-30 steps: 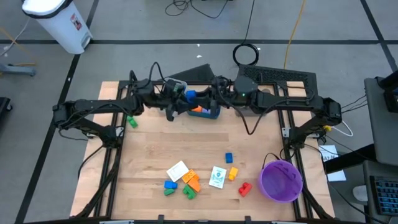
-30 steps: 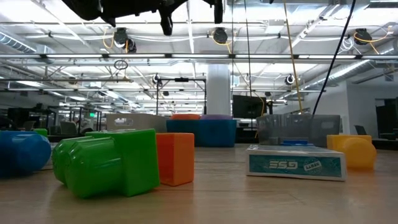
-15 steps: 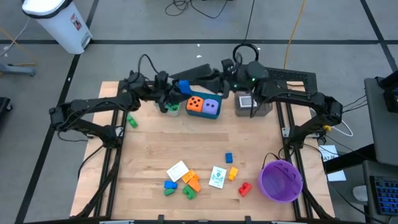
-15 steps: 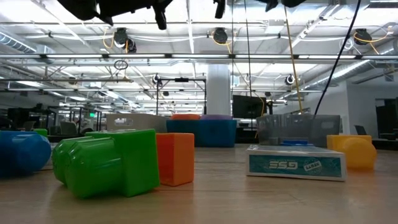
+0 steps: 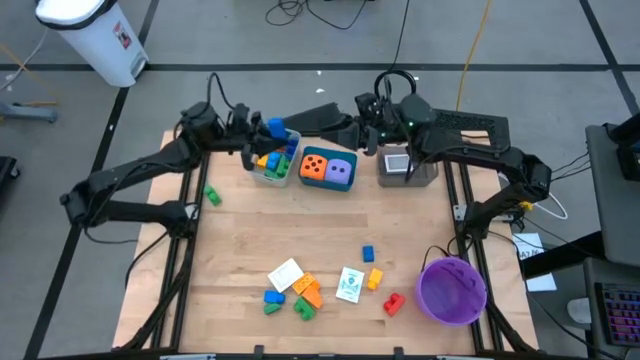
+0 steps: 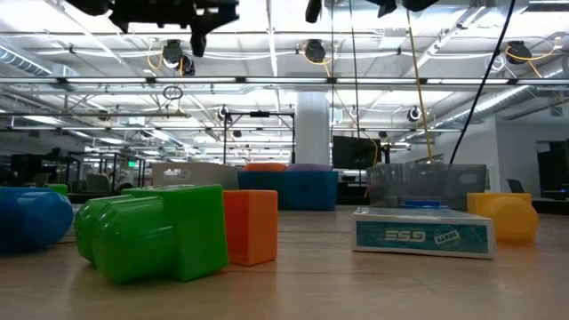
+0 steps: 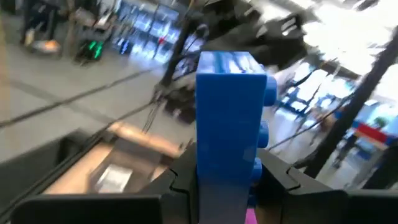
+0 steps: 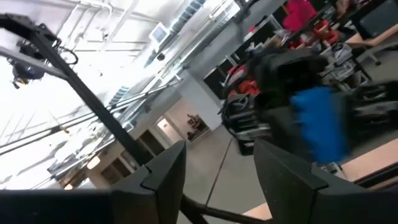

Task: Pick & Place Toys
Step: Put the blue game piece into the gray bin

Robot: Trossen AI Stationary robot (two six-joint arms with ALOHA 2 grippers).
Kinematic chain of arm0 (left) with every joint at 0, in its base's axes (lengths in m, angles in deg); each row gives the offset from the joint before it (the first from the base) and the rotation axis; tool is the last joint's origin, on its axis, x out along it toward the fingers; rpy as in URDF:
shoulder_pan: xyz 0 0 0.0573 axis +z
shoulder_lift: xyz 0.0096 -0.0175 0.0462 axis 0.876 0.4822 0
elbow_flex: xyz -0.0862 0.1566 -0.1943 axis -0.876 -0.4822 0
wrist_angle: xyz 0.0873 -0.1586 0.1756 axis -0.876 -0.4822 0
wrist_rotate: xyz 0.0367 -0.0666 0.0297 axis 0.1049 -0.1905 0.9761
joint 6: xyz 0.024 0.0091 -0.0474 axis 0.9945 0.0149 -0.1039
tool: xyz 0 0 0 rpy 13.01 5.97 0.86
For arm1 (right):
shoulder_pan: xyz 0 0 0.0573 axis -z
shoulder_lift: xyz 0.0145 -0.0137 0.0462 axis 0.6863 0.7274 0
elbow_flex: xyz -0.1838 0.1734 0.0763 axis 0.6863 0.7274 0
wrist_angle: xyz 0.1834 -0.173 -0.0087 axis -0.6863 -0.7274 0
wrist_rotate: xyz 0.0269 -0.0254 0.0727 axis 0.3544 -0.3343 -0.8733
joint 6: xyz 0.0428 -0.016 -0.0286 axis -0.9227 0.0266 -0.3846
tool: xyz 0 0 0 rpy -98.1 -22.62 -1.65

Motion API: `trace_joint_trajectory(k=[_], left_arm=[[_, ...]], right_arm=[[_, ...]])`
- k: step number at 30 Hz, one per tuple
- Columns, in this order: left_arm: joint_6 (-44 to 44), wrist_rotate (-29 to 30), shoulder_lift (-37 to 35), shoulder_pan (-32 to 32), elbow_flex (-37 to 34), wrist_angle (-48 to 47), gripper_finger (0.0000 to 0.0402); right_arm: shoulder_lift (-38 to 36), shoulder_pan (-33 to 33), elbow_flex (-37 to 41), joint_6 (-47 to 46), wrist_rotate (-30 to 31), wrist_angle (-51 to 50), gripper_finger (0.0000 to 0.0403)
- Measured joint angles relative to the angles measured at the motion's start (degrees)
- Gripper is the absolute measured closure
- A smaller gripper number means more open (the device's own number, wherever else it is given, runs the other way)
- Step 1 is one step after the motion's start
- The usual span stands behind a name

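- Blue brick [image 7: 230,130]: we see it clamped upright between the two dark fingers [image 7: 177,180] of the left gripper [image 5: 262,130]. The high view places this gripper raised above the far left part of the table, over the tray of mixed bricks [image 5: 272,166].
- Tray of mixed bricks: it holds yellow, green, orange and blue pieces at the far edge of the wooden table [image 5: 300,240].
- Orange die [image 5: 314,167] and purple die [image 5: 341,171]: both sit side by side in the teal tray [image 5: 330,183], just beside the brick tray.
- Right gripper [image 5: 366,108]: it hangs raised near the far edge, beside the grey tray [image 5: 405,166]. Its wrist view shows the fingers [image 8: 165,171] parted with nothing between them.
- Loose toys near the front edge: a white card [image 5: 285,273], a second card [image 5: 350,285], and small bricks in blue [image 5: 368,254], yellow [image 5: 375,279], red [image 5: 394,302], orange [image 5: 309,291] and green [image 5: 303,309].
- Purple bowl [image 5: 452,291]: it stands at the front right corner.
- Writing: in the low view, the card box [image 6: 423,234] carries white lettering that we read roughly as "ESG"; we cannot confirm the letters.
- Green brick [image 5: 211,195]: it lies alone near the left edge.
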Motion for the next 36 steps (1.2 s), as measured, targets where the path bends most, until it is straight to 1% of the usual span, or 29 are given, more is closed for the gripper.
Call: trace_joint_trajectory(k=[3, 6, 9, 11, 13, 17, 20, 25, 30, 36], left_arm=[[2.9, 1.4, -0.7, 1.4, 0.0, -6.1, 0.0304], [6.0, 4.1, -0.7, 2.6, 0.0, -13.5, 0.0304], [10.4, 8.0, -0.1, 3.1, 0.0, -21.5, 0.0304], [12.7, 11.3, 0.8, 2.9, 0.0, -26.9, 0.0304], [14.5, 14.4, 2.2, 2.9, -0.1, -32.2, 0.0304], [16.1, 18.4, 5.5, 2.9, 0.0, -38.9, 0.0304], [18.0, 19.6, 8.5, 2.7, 0.0, -41.3, 0.0304], [22.5, 19.6, 12.9, 2.0, 0.0, -42.7, 0.0304], [26.3, 19.7, 16.6, 2.1, 0.0, -43.4, 0.0304], [27.2, 21.1, 21.6, 2.3, 0.0, -43.1, 0.0304]], right_arm=[[0.0, -1.3, 0.0, 0.0, 0.0, 0.0, 0.0224], [0.0, -2.6, 0.0, 0.5, 0.0, 0.0, 0.0230], [-0.9, -4.1, 0.0, 4.3, 0.5, -2.7, 0.0238], [-1.2, -5.1, 0.0, 8.8, 2.4, -6.3, 0.0244], [-2.1, -5.9, 0.0, 13.6, 4.8, -12.8, 0.0249], [-2.7, -7.6, 0.0, 24.1, 15.0, -26.2, 0.0259], [-2.9, -8.5, 0.1, 28.1, 20.9, -35.4, 0.0261], [-3.1, -9.7, 0.1, 30.2, 25.7, -43.8, 0.0261], [-3.1, -9.7, 0.0, 29.8, 25.8, -45.2, 0.0261], [-3.1, -9.6, 0.0, 29.8, 25.9, -45.3, 0.0262]])
